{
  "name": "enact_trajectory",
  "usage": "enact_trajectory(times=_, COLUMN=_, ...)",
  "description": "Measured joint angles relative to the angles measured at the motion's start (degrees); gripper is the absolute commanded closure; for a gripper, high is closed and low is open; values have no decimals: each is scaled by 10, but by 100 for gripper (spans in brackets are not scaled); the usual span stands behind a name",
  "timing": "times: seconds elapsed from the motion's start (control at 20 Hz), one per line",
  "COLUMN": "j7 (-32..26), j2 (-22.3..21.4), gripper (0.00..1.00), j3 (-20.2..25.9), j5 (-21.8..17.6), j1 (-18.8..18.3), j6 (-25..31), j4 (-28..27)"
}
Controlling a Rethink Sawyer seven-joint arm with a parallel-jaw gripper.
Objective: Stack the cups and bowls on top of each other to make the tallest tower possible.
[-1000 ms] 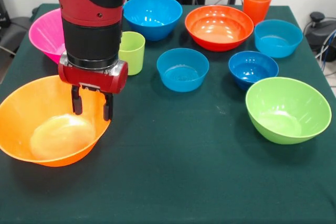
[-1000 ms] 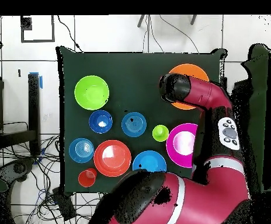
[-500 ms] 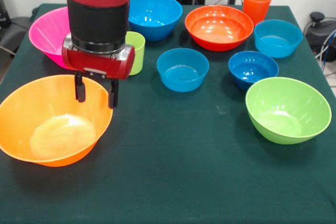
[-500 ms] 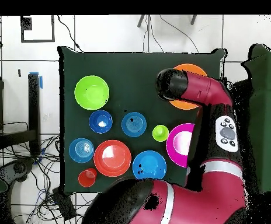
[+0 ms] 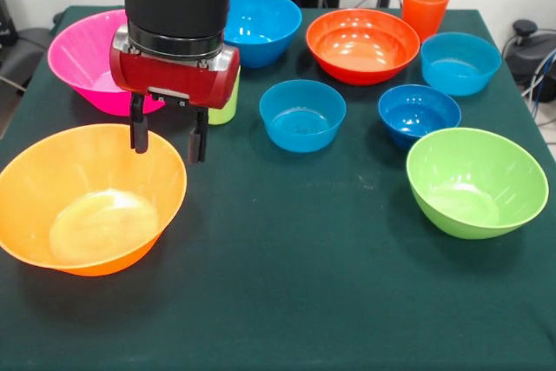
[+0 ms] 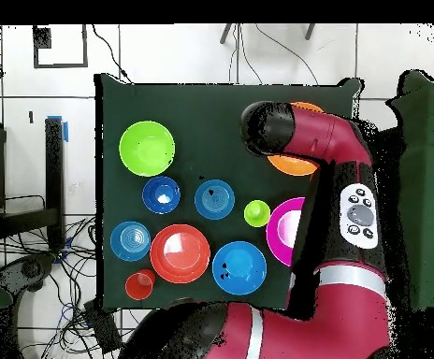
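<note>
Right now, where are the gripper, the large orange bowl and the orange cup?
gripper (image 5: 168, 138), front view, midway between its fingers.
large orange bowl (image 5: 95, 223), front view, inner bottom.
orange cup (image 5: 425, 8), front view, outer wall.

1. No text, label, brand name or number can be read anywhere in either view.
2. The bowls, the cups and the tabletop carry no legible marking.
3. The arm's button panel shows only small unreadable symbols.
</note>
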Motion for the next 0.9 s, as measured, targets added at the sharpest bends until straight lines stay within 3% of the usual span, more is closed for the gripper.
enact_trajectory(times=0.9, j7=0, j2=27, gripper=0, j3=4, j5=-5, j1=-12, j6=0, j4=0)
